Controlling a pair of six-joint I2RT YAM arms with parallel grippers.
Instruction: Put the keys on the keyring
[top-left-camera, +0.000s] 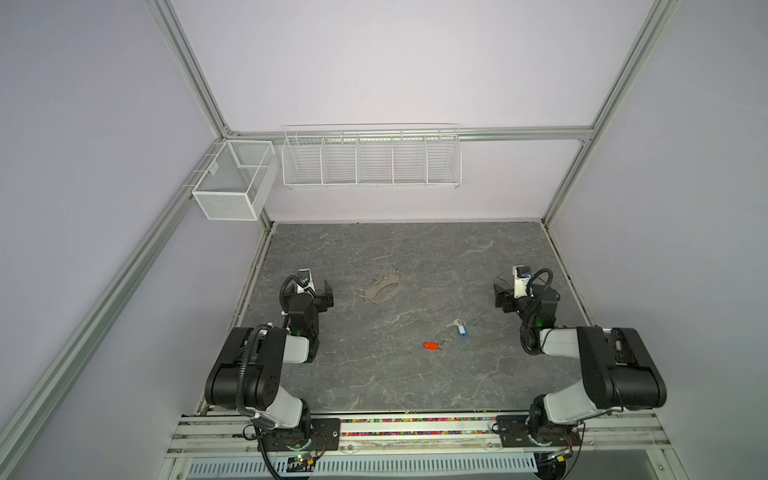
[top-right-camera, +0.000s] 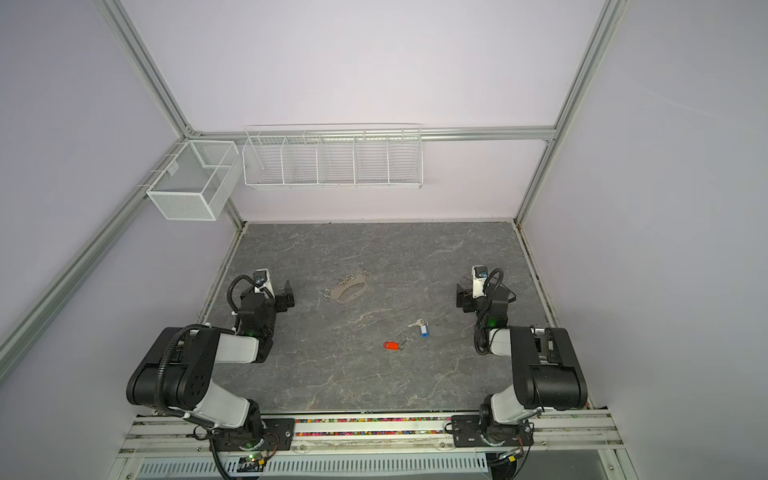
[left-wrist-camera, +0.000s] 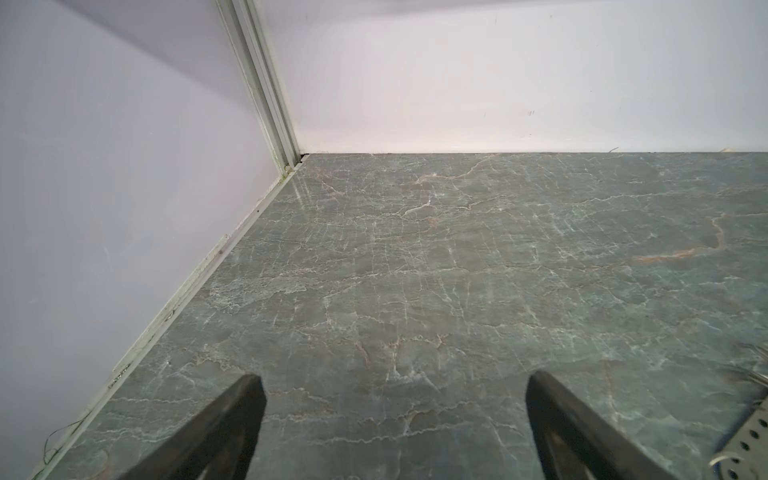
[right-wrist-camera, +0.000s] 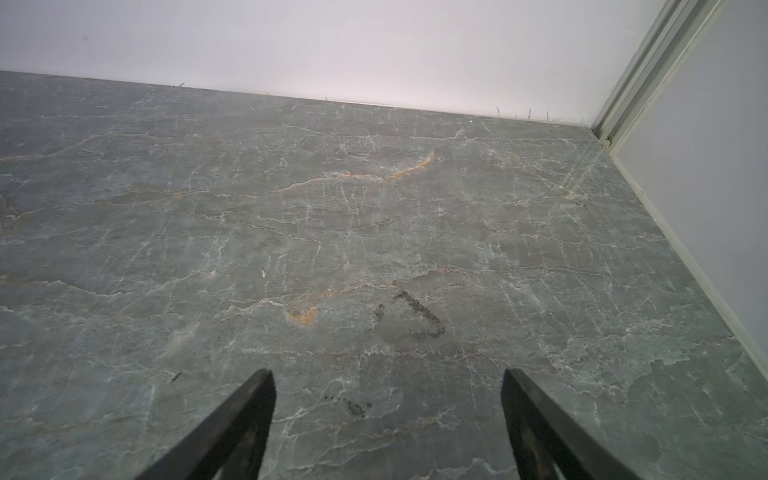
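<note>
The tan-grey crescent keyring (top-left-camera: 380, 289) (top-right-camera: 347, 289) lies flat on the grey marble table (top-left-camera: 415, 257), left of the middle; its perforated end with metal rings shows in the left wrist view (left-wrist-camera: 746, 446). Two keys lie nearer the front: one with a red-orange tag (top-left-camera: 431, 345) (top-right-camera: 390, 345), one with a blue tag (top-left-camera: 460, 329) (top-right-camera: 423, 329). My left gripper (top-left-camera: 319, 292) (top-right-camera: 277, 293) (left-wrist-camera: 395, 377) hovers open and empty to the keyring's left. At the right side my right gripper (top-left-camera: 504, 292) (top-right-camera: 464, 293) (right-wrist-camera: 387, 373) is open and empty, behind and right of the keys.
A white mesh basket (top-left-camera: 235, 183) hangs on the left frame and a white wire rack with several compartments (top-left-camera: 372, 160) on the back frame above the table. Walls close the table on the left, back and right. Black scuff marks (right-wrist-camera: 419, 313) lie on the table ahead of the right gripper.
</note>
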